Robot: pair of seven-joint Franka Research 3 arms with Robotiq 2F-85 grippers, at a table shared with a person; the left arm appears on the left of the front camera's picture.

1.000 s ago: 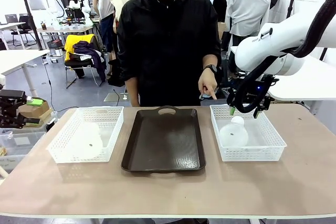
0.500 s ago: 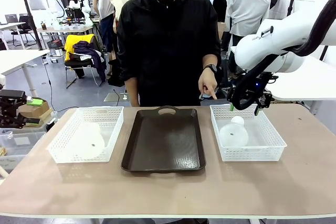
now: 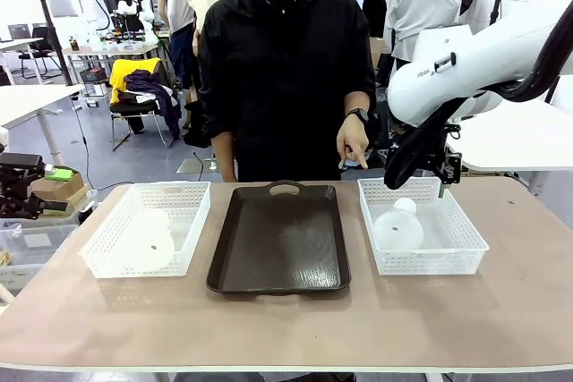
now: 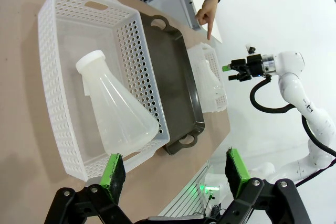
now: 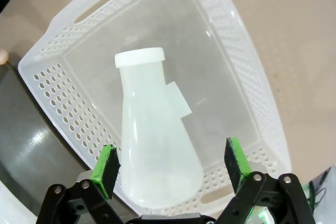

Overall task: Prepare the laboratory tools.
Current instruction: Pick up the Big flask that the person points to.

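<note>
1. Trouble could start on my left side. My left fingers (image 4: 175,171) are spread wide and hold nothing, off to the left of the left basket (image 4: 58,77). The left flask (image 4: 118,111) lies on its side in there. It is round and smooth, so I think it could roll away if I push on just one side.
2. That flask is cloudy white and a bit see-through. It is shaped like a cone, with a fat round bottom and a thin neck. The basket is white plastic, full of little holes. One of my fingers could catch on its wall.
3. In the middle of the counter (image 3: 501,310) sits the dark brown tray (image 3: 279,237). It is flat and a bit shiny, with a handle hole at each end. It looks slippery, so a flask put down crooked might tip or slide.
4. The person's hand (image 3: 354,145) points down near the right basket (image 3: 452,261). I could bump it if I swing too fast.
5. The right flask (image 5: 157,129) lies on its side in that basket. My right fingers (image 5: 171,163) hang over it, spread wide, touching nothing. Its sides slope, so a squeeze on the fat part could make it pop out.
</note>
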